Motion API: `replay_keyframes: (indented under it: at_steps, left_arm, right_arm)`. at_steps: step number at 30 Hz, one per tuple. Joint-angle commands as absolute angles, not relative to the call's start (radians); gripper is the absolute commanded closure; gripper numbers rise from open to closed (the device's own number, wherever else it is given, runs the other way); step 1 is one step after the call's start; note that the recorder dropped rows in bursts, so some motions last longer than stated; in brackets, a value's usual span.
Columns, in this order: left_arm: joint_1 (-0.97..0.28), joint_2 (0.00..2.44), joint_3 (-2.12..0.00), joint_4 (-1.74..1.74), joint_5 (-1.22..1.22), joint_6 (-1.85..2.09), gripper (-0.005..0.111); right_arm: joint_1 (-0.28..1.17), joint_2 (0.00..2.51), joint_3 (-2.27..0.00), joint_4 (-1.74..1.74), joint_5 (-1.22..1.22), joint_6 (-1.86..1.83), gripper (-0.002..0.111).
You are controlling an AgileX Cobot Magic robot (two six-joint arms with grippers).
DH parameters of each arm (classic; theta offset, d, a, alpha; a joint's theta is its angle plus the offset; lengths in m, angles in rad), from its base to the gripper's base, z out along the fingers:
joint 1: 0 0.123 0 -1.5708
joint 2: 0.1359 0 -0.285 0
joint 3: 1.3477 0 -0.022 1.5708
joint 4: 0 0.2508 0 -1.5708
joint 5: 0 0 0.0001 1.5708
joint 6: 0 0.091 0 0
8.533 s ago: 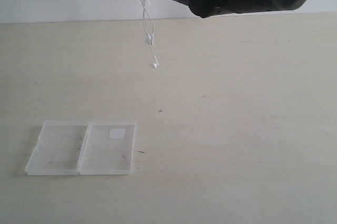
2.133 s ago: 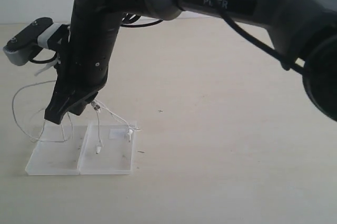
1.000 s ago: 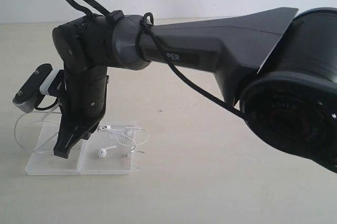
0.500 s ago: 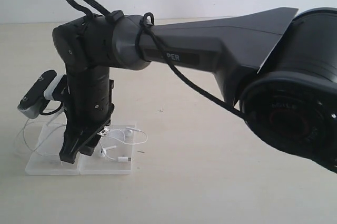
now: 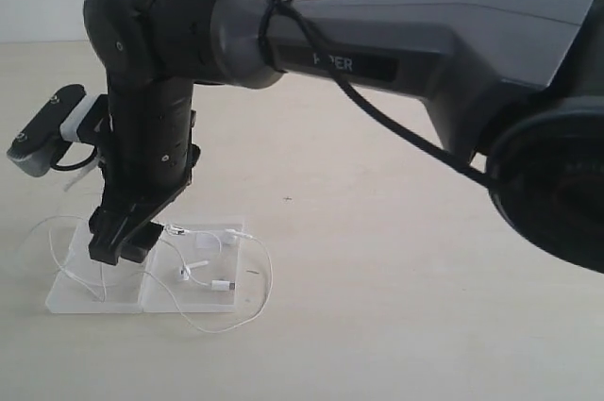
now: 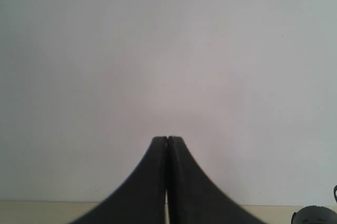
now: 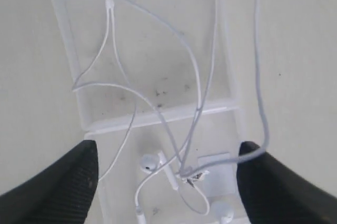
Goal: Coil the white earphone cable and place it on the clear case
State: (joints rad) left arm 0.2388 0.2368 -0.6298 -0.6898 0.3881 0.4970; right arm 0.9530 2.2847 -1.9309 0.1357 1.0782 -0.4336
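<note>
Placing looks nearly done: the right gripper (image 7: pixel 168 176) is hovering with jaws wide and empty above the clear case (image 5: pixel 94 299). The white earphone cable (image 5: pixel 203 265) is lying across it, with loops spilling onto the tabletop (image 5: pixel 425 307). The left gripper (image 6: pixel 167 145) jaws are pressing together. The next move probably calls for gathering the stray loops.

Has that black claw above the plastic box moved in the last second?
Yes. The right gripper has risen from the clear case, which has stayed put, with jaws now open and the white earphone cable left lying across it.
</note>
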Motion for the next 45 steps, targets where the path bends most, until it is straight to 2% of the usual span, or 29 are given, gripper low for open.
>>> replay_keyframes:
  at_steps: [1,10,14,17,24,28,32,37,45]
  left_arm:
    - [0.231,0.232,-0.627,-0.683,0.377,0.496,0.107]
    - [0.231,0.232,-0.627,-0.679,0.410,0.496,0.107]
    - [0.231,0.221,-0.627,-0.657,0.488,0.489,0.107]
    - [0.231,0.202,-0.627,-0.657,0.501,0.476,0.107]
    - [0.231,0.100,-0.627,-0.610,0.591,0.406,0.107]
    - [0.231,0.029,-0.620,-0.386,0.746,0.207,0.107]
    - [0.231,0.000,-0.552,-0.325,0.659,-0.016,0.107]
    - [0.231,0.000,-0.446,-0.449,0.613,0.104,0.107]
    - [0.231,0.000,-0.218,-0.541,0.325,0.110,0.107]
  right_arm:
    - [0.952,2.242,-1.936,0.133,1.092,-0.440,0.038]
    - [0.952,2.192,-1.936,0.138,1.172,-0.430,0.041]
    - [0.952,2.144,-1.936,0.140,1.168,-0.290,0.061]
    - [0.952,2.105,-1.936,0.261,1.164,-0.316,0.074]
    - [0.952,2.021,-1.898,0.403,1.196,-0.356,0.091]
    - [0.952,1.919,-1.755,0.395,1.061,-0.356,0.108]
    - [0.952,1.757,-1.538,0.376,0.794,-0.354,0.108]
    - [0.952,1.551,-1.265,0.328,0.525,-0.345,0.108]
    - [0.952,1.294,-0.934,0.104,0.330,-0.170,0.108]
